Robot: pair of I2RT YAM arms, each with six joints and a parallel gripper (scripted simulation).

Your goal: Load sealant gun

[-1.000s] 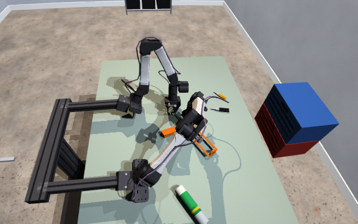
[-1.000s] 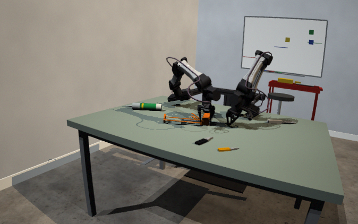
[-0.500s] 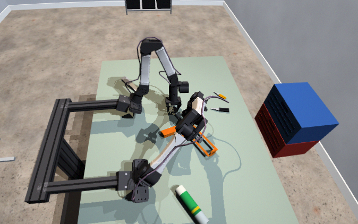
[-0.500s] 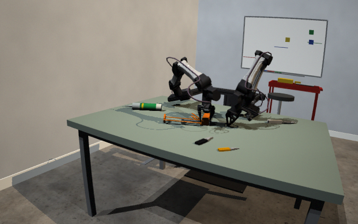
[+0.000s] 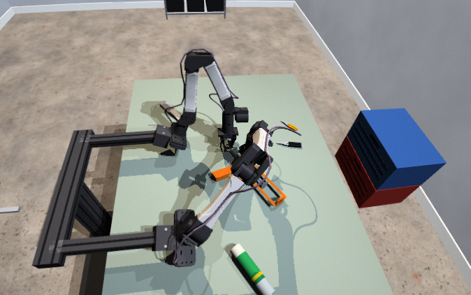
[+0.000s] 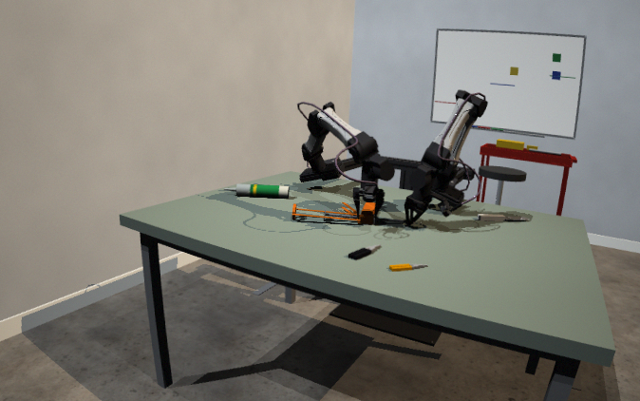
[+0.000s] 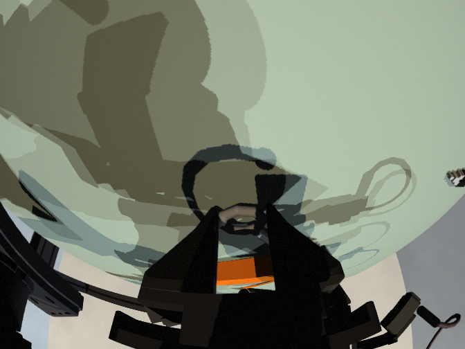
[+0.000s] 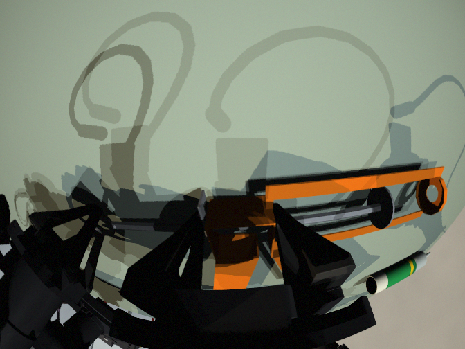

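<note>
Before rod [image 5: 237,154] [image 7: 262,237] [image 8: 133,226] can slide, pull line matters: from left hand [image 5: 227,148] [image 6: 409,224] [image 7: 242,208] [image 8: 102,221], top view, gun [image 5: 221,173] [image 6: 367,212] [image 7: 234,271] [image 8: 319,188] points between 4 and 5 o'clock; I'd draw toward 10-11. Left fingers part-closed about pull ring [image 7: 237,210]; grip, can't tell. My right hand [image 6: 367,214] [image 8: 237,212] grips gun at handle. Cartridge [image 5: 249,263] [image 6: 268,191] [image 8: 398,274] near 6 o'clock, right arm nearer.
</note>
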